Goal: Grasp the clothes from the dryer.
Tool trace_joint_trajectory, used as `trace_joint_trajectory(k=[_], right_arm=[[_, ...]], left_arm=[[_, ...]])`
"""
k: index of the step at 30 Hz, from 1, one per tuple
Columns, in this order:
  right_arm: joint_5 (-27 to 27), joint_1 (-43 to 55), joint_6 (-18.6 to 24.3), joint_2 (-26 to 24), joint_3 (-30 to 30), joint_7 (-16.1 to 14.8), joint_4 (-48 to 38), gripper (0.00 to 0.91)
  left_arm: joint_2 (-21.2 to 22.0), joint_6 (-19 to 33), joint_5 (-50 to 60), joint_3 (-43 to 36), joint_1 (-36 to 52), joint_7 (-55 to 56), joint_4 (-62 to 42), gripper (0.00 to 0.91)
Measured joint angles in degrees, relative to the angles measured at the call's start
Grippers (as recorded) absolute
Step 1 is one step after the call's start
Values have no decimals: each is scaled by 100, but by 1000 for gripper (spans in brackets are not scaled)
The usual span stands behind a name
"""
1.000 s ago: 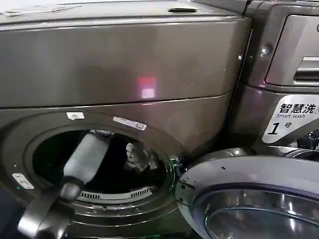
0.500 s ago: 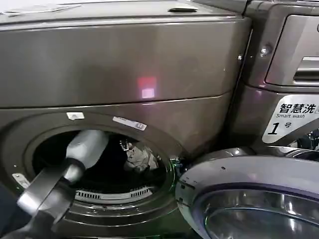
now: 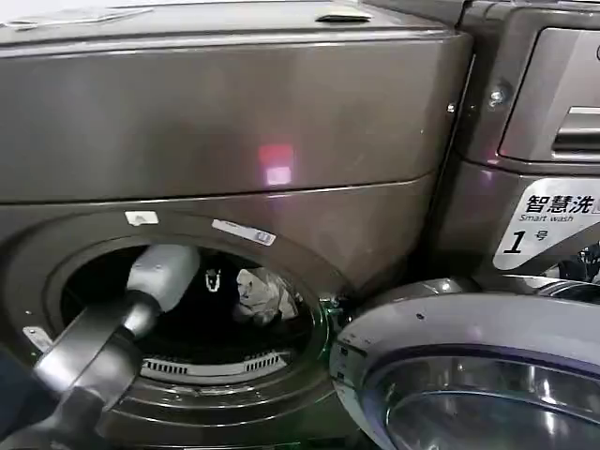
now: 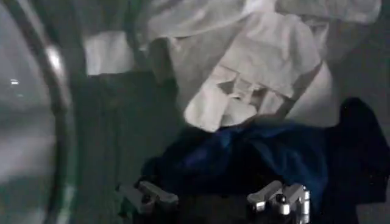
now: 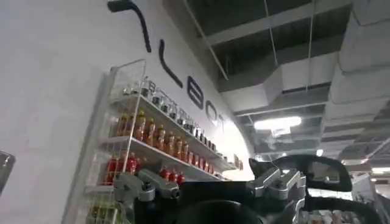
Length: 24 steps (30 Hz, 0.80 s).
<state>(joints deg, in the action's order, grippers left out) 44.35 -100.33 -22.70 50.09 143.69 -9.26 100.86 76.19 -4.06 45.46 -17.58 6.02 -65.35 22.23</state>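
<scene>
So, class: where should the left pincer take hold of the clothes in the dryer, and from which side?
Probably the dark blue fold nearest the open left pincer, coming straight in through the porthole. It bulges towards the fingers, while the white cloth lies behind it.

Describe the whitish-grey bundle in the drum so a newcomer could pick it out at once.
Start at the bronze-grey dryer and look through its open round porthole, where the left arm reaches in. The left gripper is open just short of the clothes. The whitish-grey bundle is the pale crumpled one, lying against the dark navy fabric nearer the gripper.
</scene>
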Motion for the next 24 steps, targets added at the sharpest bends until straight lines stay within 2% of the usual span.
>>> trace_joint_trajectory(k=[14, 24], right_arm=[[-90, 53, 40, 61, -36, -25, -55, 907], [-116, 137, 46, 59, -122, -21, -71, 907]], left_arm=[[27, 63, -12, 12, 60, -3, -63, 0], [-28, -247, -954, 926, -101, 668, 359, 0]])
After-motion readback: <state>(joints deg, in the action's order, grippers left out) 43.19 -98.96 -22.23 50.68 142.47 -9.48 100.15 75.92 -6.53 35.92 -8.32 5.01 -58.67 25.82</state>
